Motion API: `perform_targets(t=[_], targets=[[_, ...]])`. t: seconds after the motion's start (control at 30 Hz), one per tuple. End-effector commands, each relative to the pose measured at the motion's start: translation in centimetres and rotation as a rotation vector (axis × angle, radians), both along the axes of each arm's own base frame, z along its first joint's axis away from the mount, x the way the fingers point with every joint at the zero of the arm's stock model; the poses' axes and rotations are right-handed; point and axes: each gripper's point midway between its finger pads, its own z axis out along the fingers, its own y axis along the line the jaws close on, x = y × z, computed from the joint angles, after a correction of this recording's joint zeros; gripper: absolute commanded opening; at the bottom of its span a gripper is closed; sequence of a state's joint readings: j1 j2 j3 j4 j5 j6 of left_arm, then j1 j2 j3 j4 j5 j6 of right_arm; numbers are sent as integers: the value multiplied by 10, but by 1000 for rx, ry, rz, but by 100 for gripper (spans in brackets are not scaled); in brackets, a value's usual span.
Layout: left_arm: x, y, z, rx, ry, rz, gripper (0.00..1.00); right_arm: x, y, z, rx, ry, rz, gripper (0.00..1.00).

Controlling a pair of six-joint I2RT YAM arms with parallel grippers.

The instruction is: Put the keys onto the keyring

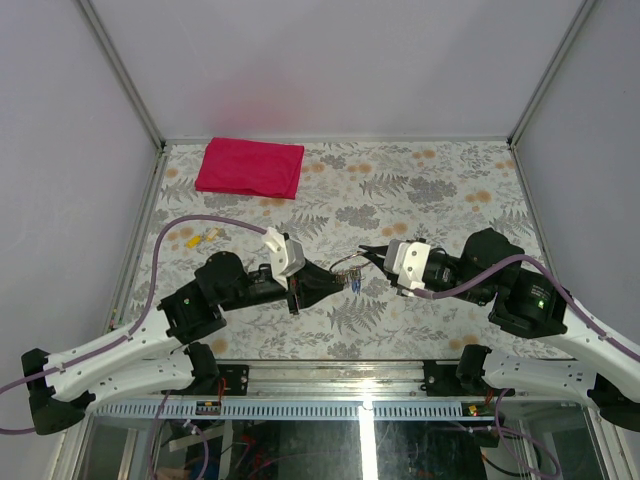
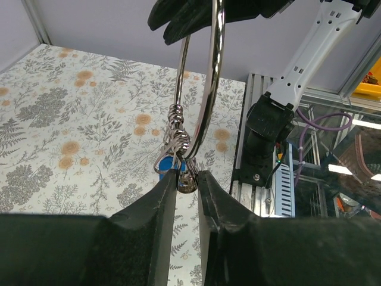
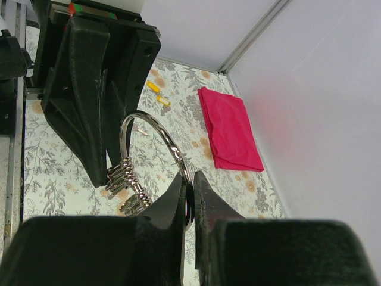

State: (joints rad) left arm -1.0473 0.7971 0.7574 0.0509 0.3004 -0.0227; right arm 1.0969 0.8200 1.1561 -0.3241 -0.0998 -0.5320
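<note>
Above the middle of the tabletop (image 1: 440,190), toward its near edge, two grippers meet tip to tip in the air. The right gripper (image 3: 187,182) is pressed together on the wire of one keyring (image 2: 216,59) – a large silver loop with small coiled rings hanging from it. The left gripper (image 2: 187,179) is nearly closed and seems to nip the metal fittings at the loop's low end. One blue head shows plainly; the top view hints at two.

Threading looks to be the step in hand. Next, the left side likely must slide a key along the wire while the right holds steady.

Farther out, near the left edge, lie two yellow bits (image 1: 211,235). One red cloth (image 1: 250,167) lies by the far left corner.
</note>
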Motion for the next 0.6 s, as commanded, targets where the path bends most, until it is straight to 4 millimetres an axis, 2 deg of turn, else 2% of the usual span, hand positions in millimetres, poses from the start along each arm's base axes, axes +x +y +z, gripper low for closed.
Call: perform_targets(t=[0.0, 0.37, 0.57], targets=[[-3, 2, 30, -88, -46, -8, 17, -3, 0, 28, 96, -37, 9, 3], [-5, 7, 23, -46, -31, -3, 18, 0, -8, 23, 76, -49, -22, 3], [-8, 7, 14, 6, -10, -20, 18, 1, -7, 13, 41, -39, -20, 3]])
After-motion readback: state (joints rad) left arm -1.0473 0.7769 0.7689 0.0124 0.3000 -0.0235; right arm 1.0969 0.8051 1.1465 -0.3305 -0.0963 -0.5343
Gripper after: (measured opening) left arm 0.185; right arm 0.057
